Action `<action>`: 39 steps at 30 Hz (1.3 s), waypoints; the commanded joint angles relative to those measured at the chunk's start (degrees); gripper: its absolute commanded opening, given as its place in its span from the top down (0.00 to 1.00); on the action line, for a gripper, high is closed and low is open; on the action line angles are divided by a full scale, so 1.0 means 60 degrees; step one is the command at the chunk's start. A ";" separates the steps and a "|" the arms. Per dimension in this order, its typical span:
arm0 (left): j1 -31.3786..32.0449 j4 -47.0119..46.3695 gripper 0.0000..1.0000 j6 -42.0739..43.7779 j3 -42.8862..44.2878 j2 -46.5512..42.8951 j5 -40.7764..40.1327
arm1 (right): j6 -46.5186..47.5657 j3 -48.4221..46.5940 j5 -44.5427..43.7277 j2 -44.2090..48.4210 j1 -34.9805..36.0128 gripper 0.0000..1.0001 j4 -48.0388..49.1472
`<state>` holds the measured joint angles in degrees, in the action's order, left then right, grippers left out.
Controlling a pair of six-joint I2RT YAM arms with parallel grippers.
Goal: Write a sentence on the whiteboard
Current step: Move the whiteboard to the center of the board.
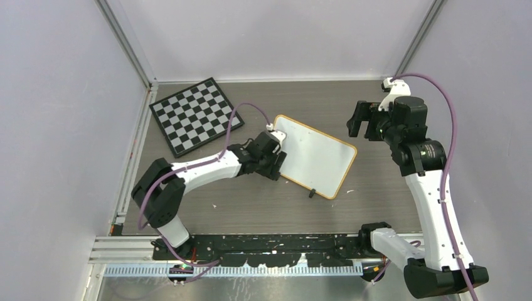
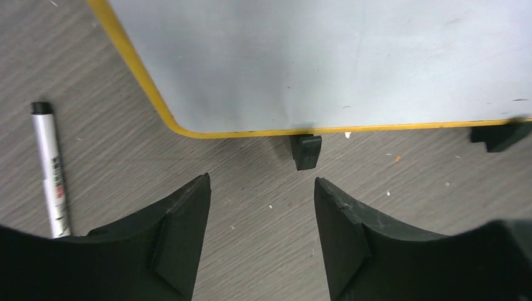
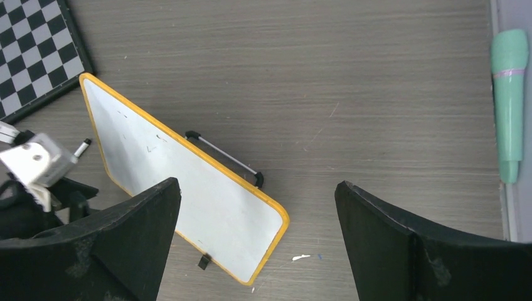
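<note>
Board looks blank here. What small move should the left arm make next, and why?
Probably shift the left gripper sideways over the marker. The whiteboard shows no legible writing, the left jaws stand open and empty, and the marker lies on the table beside them.

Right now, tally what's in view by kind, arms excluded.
Boards: 2, whiteboard and chessboard
Pens: 2, white marker and mint-green pen-shaped thing
Rods: 1, thin rod by the whiteboard, maybe its stand
Total: 5
</note>
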<state>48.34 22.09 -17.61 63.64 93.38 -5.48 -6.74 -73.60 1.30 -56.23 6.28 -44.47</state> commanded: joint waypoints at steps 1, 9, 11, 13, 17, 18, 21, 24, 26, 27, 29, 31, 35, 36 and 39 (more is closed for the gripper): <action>0.0520 -0.1459 0.39 -0.0781 -0.0365 0.0350 -0.1004 | -0.0460 -0.0083 0.0376 0.0046 -0.0178 0.03 0.0365; 0.0699 -0.2402 0.51 -0.1229 -0.0698 0.0952 -0.0951 | -0.0600 -0.0059 0.0630 -0.0087 -0.0323 0.03 0.0434; 0.0731 -0.2559 0.56 -0.1338 -0.0750 0.1032 -0.1063 | -0.0598 -0.0052 0.0670 -0.0139 -0.0353 0.03 0.0445; 0.0733 -0.2670 0.62 -0.1510 -0.0727 0.1145 -0.1422 | -0.0618 -0.0038 0.0665 -0.0184 -0.0359 0.03 0.0492; 0.0718 -0.2639 0.81 -0.1935 -0.0543 0.1382 -0.2335 | -0.0643 -0.0048 0.0681 -0.0302 -0.0349 0.03 0.0541; 0.0707 -0.2633 0.85 -0.2029 -0.0532 0.1384 -0.2504 | -0.0641 -0.0052 0.0677 -0.0318 -0.0368 0.03 0.0538; 0.0609 -0.2465 1.00 -0.2410 -0.0513 0.1370 -0.3063 | -0.0638 -0.0039 0.0547 -0.0361 -0.0362 0.03 0.0540; 0.0396 -0.2177 1.00 -0.2763 -0.0450 0.1391 -0.3591 | -0.0683 -0.0012 0.0421 -0.0417 -0.0373 0.03 0.0581; 0.0325 -0.2024 1.00 -0.2909 -0.0342 0.1444 -0.3858 | -0.0719 0.0013 0.0440 -0.0441 -0.0369 0.03 0.0624; 0.0316 -0.1978 1.00 -0.2954 -0.0281 0.1474 -0.4008 | -0.0742 0.0031 0.0462 -0.0467 -0.0369 0.03 0.0657; 0.0323 -0.1872 1.00 -0.3096 -0.0134 0.1557 -0.4013 | -0.0772 0.0114 0.0450 -0.0484 -0.0370 0.03 0.0661; 0.0337 -0.1729 0.93 -0.3256 0.0051 0.1682 -0.3807 | -0.0814 0.0197 0.0432 -0.0502 -0.0365 0.03 0.0672; 0.0395 -0.1413 0.67 -0.3388 0.0422 0.1706 -0.3222 | -0.0925 0.0385 0.0298 -0.0523 -0.0370 0.05 0.0668; 0.0396 -0.1453 0.63 -0.3250 0.0437 0.1587 -0.2896 | -0.0949 0.0420 0.0194 -0.0530 -0.0371 0.05 0.0672; 0.0454 -0.1410 0.50 -0.2476 0.0354 0.0992 -0.2122 | -0.0936 0.0460 0.0123 -0.0568 -0.0373 0.06 0.0493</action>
<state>50.76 13.15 -35.42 63.96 103.79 -22.79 -11.35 -70.91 3.64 -59.51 4.36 -43.09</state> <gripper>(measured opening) 0.443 0.948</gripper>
